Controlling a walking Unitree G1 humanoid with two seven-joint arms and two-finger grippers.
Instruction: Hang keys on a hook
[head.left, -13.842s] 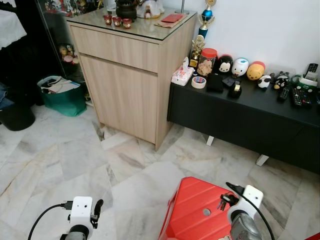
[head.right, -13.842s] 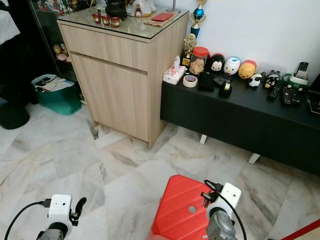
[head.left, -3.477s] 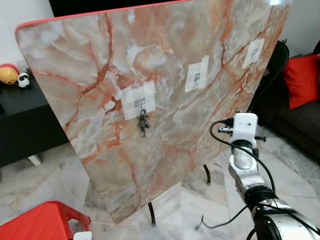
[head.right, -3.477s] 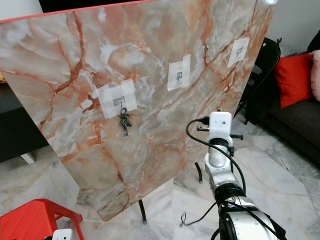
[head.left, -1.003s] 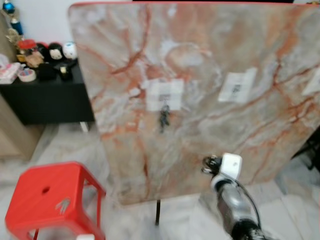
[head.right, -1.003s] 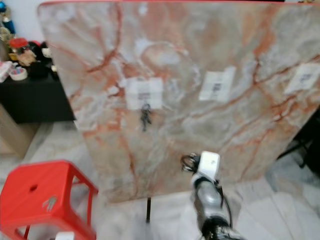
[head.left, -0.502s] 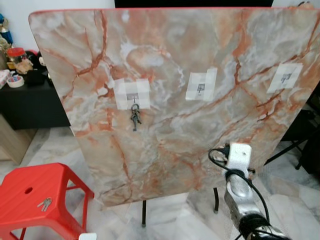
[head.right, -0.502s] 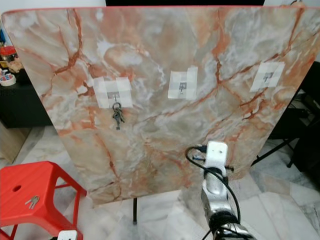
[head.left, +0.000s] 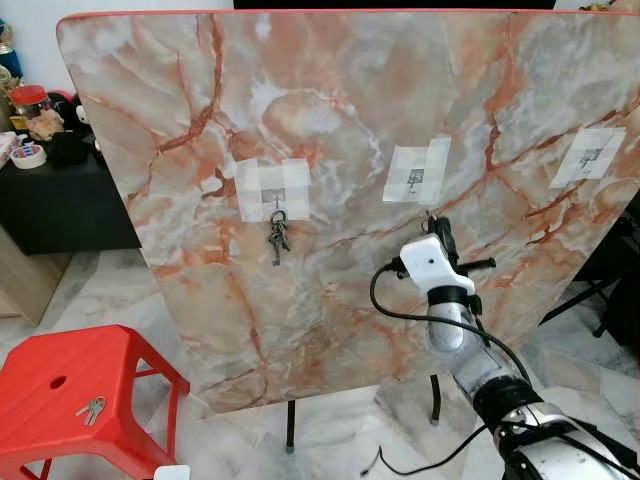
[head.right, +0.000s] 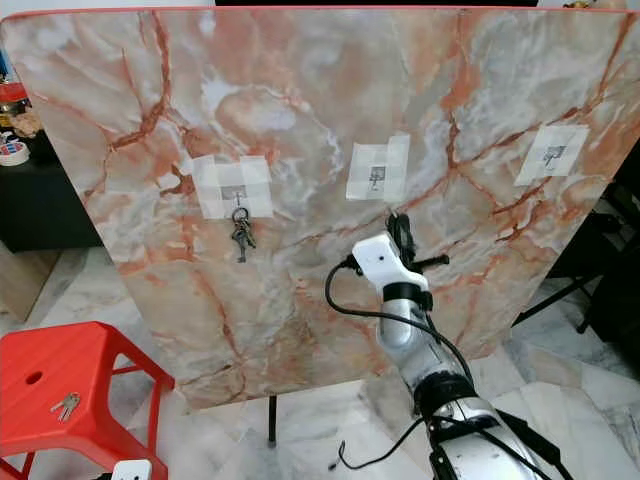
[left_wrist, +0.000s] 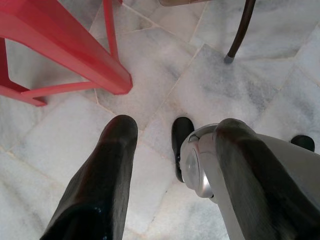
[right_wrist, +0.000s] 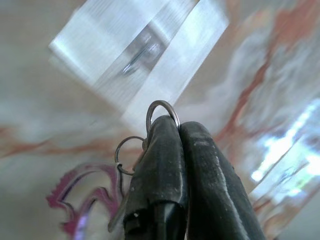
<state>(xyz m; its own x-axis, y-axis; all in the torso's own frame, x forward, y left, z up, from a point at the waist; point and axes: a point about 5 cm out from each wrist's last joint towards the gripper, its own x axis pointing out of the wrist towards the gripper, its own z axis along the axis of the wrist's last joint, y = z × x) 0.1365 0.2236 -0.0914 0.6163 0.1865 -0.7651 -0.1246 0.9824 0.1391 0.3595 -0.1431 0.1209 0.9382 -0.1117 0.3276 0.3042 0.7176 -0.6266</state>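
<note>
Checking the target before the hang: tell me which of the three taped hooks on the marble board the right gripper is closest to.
The middle taped hook. The right gripper, shut on a key ring, is just below it; the left hook already holds keys, and the right hook is farther off.

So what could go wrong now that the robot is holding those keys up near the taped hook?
The right pincer pinches only the edge of the key ring, so the ring could slip out and the keys fall to the floor.

The middle hook is small and held by tape on a leaning marble board. The ring could miss it, or a push might peel the tape.
</note>
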